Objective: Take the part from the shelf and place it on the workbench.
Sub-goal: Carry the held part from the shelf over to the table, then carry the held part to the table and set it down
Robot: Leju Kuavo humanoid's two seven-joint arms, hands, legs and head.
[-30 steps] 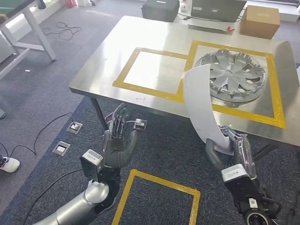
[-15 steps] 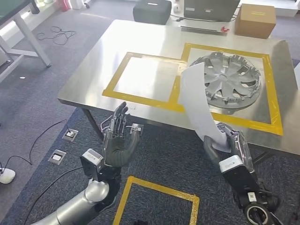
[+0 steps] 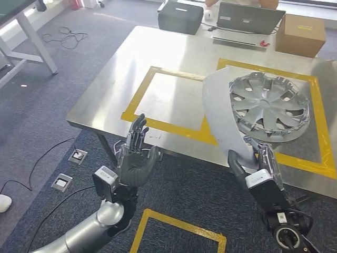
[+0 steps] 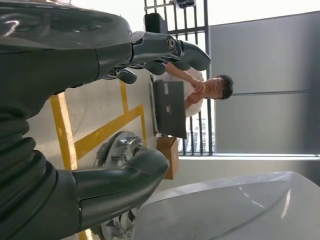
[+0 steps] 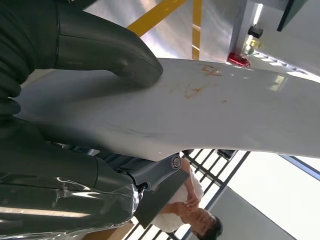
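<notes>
Right robot hand gripping curved white part, long axis upright, apparently leaning left, left robot hand spread.

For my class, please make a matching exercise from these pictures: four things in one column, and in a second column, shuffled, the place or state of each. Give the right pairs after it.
Things
1. hubcap
2. white curved panel
3. cardboard box
4. left hand

Places or states
A. held up by the right hand
B. raised with fingers apart, holding nothing
C. lying inside the right-hand yellow taped square on the table
D. at the far edge of the table, beside the laptop

Pairs: 1-C, 2-A, 3-D, 4-B
</notes>
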